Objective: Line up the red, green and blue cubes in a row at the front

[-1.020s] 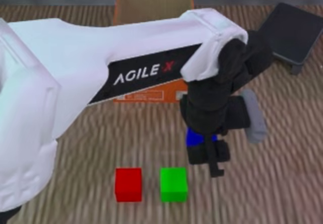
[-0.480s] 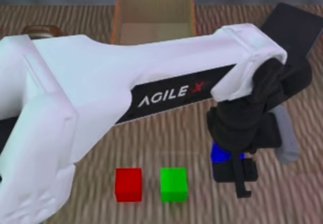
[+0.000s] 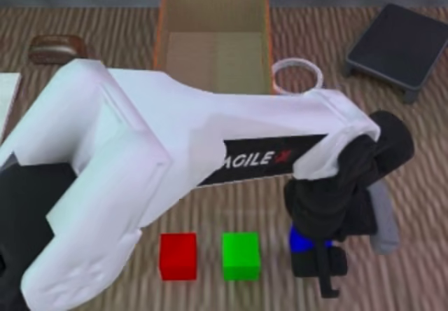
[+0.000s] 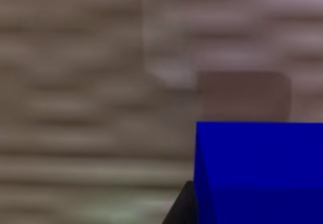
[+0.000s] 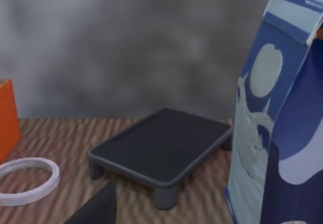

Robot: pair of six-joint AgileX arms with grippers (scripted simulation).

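Blue cube [image 3: 302, 239] sat clenched between the jaws of the left gripper [image 3: 316, 258], just right of the green cube [image 3: 241, 255] in the top view, at the front of the table; whether it already touched the tabletop could not be told. The left wrist view showed the cube's blue face [image 4: 260, 171] close to the lens with striped wood behind it. Judged best practice: lower straight down, match the gap between the red cube [image 3: 178, 256] and the green one, keep the faces square to the row, and release only once the cube is seated. Green cube lay near on the left, so any sideways drift risked nudging it. Open wood lay to the right and behind. Orange box [image 3: 214, 39], white ring [image 3: 297, 74] and dark tray [image 3: 399, 45] stood well apart at the back. Only a dark fingertip of the right gripper was seen; its wrist view showed the tray [image 5: 161, 151] and a blue carton [image 5: 280, 133].
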